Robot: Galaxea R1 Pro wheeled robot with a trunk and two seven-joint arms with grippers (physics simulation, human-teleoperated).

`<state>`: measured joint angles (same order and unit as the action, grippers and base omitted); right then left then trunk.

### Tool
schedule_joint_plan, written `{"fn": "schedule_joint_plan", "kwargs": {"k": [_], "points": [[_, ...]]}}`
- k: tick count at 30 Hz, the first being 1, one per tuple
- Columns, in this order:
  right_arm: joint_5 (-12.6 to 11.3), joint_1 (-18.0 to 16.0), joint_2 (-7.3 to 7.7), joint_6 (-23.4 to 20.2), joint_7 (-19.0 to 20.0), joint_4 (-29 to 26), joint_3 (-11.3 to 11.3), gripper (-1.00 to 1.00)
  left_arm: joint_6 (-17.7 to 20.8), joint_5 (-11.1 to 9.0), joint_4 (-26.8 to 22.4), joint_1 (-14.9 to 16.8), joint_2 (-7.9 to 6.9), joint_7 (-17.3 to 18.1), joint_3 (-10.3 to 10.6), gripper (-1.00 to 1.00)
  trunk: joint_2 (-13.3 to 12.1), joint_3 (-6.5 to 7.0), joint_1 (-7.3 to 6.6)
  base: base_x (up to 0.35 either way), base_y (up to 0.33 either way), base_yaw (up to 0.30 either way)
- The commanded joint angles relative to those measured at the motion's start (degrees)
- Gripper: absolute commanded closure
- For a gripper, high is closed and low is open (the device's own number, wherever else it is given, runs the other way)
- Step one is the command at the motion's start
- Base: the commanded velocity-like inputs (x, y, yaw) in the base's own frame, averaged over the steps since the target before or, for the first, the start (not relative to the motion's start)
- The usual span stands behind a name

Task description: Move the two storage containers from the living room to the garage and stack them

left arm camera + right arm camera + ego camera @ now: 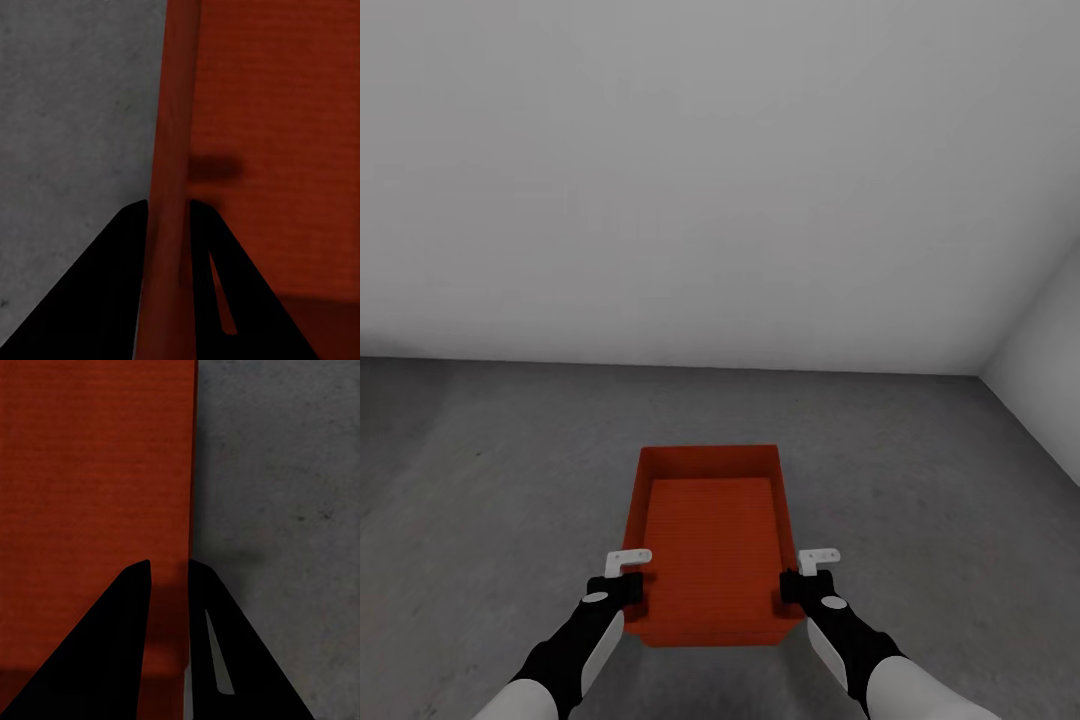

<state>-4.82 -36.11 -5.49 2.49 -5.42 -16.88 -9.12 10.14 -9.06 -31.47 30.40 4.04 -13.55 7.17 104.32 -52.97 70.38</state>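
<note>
One red-orange open-top storage container (712, 540) sits low in the middle of the head view, over the dark grey garage floor (490, 470). It is empty. My left gripper (630, 585) is shut on the bin's left wall near the near corner, and my right gripper (795, 585) is shut on the right wall opposite. In the left wrist view the gripper (169, 206) straddles the red wall (174, 112), one finger on each side. In the right wrist view the gripper (169, 566) clamps the other wall's edge (186, 472). I cannot tell whether the bin touches the floor.
A plain pale grey wall (710, 180) stands ahead, meeting a second wall (1050, 340) in a corner at the right. Bare grey floor (277, 472) stretches around the bin on every side.
</note>
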Motion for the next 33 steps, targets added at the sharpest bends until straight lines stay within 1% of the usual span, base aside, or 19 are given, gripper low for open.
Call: {"fn": "schedule_joint_plan", "kwargs": {"k": [1,33], "points": [[-0.6,-0.02,0.66,0.23,-4.91,0.18,0.87,1.0,0.32,0.07,-1.76,0.03,-0.09,-0.81,-0.32,1.0,0.02,-0.04,-0.01,0.0,0.0,0.0],[-0.54,-0.02,0.66,0.23,-4.89,0.18,0.86,1.0,0.32,0.01,-1.29,0.04,-0.13,-0.77,-0.32,1.0,0.02,-0.04,-0.01,0.013,0.0,0.0]]}}
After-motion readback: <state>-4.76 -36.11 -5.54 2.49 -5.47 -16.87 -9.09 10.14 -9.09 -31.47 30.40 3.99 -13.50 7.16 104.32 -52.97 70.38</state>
